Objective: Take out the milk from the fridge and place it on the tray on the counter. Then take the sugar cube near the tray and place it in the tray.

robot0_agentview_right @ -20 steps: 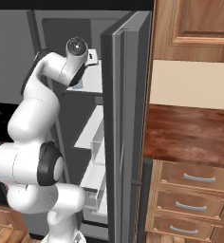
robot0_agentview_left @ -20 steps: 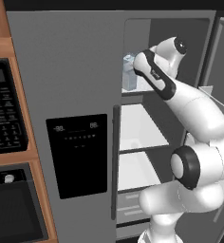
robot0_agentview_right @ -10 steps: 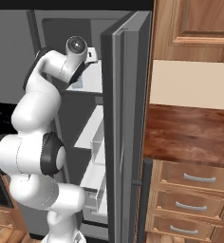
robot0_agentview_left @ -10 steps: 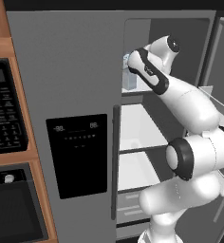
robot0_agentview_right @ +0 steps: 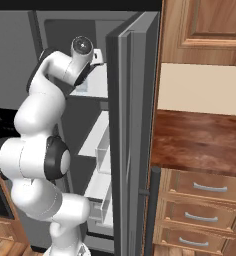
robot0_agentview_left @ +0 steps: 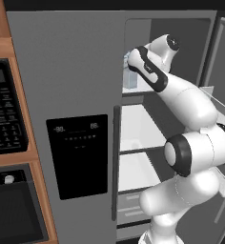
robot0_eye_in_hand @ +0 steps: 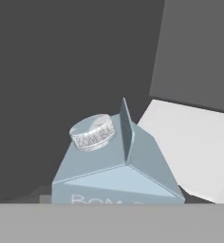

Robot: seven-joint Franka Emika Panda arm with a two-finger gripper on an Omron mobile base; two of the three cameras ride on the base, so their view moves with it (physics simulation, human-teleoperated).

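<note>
1. One milk carton (robot0_eye_in_hand: 118,175) is visible; one fridge (robot0_agentview_left: 81,71) with one door swung open (robot0_agentview_right: 132,135); one stretch of table (robot0_agentview_right: 200,142); one microwave (robot0_agentview_left: 5,114) at the left; three drawers (robot0_agentview_right: 205,187) below the table, each with a pale bar handle.
2. The milk stands on the upper shelf (robot0_agentview_left: 133,91) of the fridge, near that shelf's left end in the left base view; there just a sliver of its pale body (robot0_agentview_left: 130,78) shows behind the arm's wrist; in the hand view its gabled top sits low and close to the camera.
3. The claw reaches into the upper fridge compartment right at the carton; its fingers are out of sight, so I cannot tell how far apart they stand, nor whether they touch the carton.
4. The carton is pale blue-grey with flat faces, a sharp folded ridge along the top and a round ribbed cap (robot0_eye_in_hand: 91,132) of lighter grey; part of some white lettering shows on its front face.
5. The fridge is smooth matt grey outside with a glossy black dispenser panel (robot0_agentview_left: 78,155); inside, the shelves are flat and white; the open door carries white bins (robot0_agentview_right: 102,150).
6. The table is reddish-brown wood grain; the cabinets above and below are warm brown wood; the arm is glossy white with dark joints.
</note>
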